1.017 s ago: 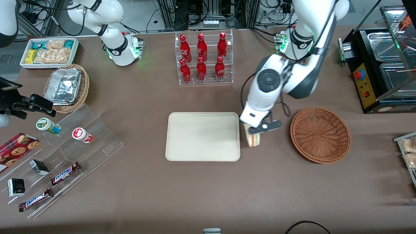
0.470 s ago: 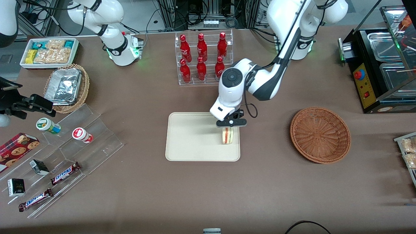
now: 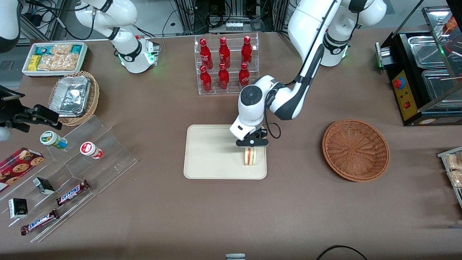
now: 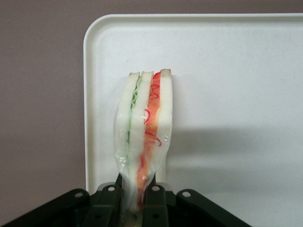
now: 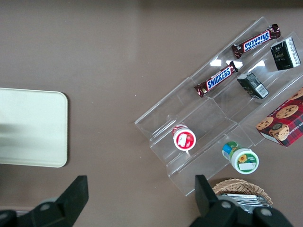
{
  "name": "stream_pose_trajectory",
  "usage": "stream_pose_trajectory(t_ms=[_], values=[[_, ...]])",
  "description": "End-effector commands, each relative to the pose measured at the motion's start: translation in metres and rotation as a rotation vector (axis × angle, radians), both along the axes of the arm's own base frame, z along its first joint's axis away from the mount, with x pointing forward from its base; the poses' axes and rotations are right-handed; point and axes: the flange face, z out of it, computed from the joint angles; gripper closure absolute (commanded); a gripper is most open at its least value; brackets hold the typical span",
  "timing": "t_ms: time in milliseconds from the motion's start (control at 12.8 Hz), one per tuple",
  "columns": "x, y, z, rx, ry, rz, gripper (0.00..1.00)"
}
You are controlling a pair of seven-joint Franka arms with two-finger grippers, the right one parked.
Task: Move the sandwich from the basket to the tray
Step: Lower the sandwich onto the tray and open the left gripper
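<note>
My left gripper [image 3: 251, 147] is shut on the sandwich [image 3: 250, 156], a wrapped wedge of pale bread with red and green filling. It holds the sandwich over the cream-beige tray [image 3: 209, 155], near the tray's corner closest to the front camera at the working arm's end. In the left wrist view the sandwich [image 4: 144, 130] hangs pinched between the gripper's [image 4: 136, 194] black fingers, with the tray [image 4: 236, 71] below it. Whether the sandwich touches the tray I cannot tell. The reddish-brown wicker basket [image 3: 355, 149] sits empty toward the working arm's end of the table.
A clear rack of red bottles [image 3: 225, 64] stands farther from the front camera than the tray. A tan basket with a foil container [image 3: 74, 96], a white snack bin [image 3: 55, 57] and a clear stepped stand with snacks [image 3: 68, 180] lie toward the parked arm's end.
My gripper carried the sandwich from the table between basket and tray to over the tray, then moved slightly nearer the front camera and lower.
</note>
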Motion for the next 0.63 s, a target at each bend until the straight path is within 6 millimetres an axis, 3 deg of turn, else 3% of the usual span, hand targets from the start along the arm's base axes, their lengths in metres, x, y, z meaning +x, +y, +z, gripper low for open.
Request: stream_pose_trajectory(t_ms=[0, 78, 157, 313, 548], values=[[0.003, -0.007, -0.004, 0.006, -0.028, 0.005, 0.55], [0.002, -0.006, -0.003, 0.006, -0.028, 0.004, 0.18], [0.002, -0.006, -0.002, 0.006, -0.028, 0.004, 0.0], [0.003, -0.006, 0.006, 0.002, -0.03, 0.009, 0.0], [0.006, 0.0, 0.048, 0.001, -0.028, 0.027, 0.0]])
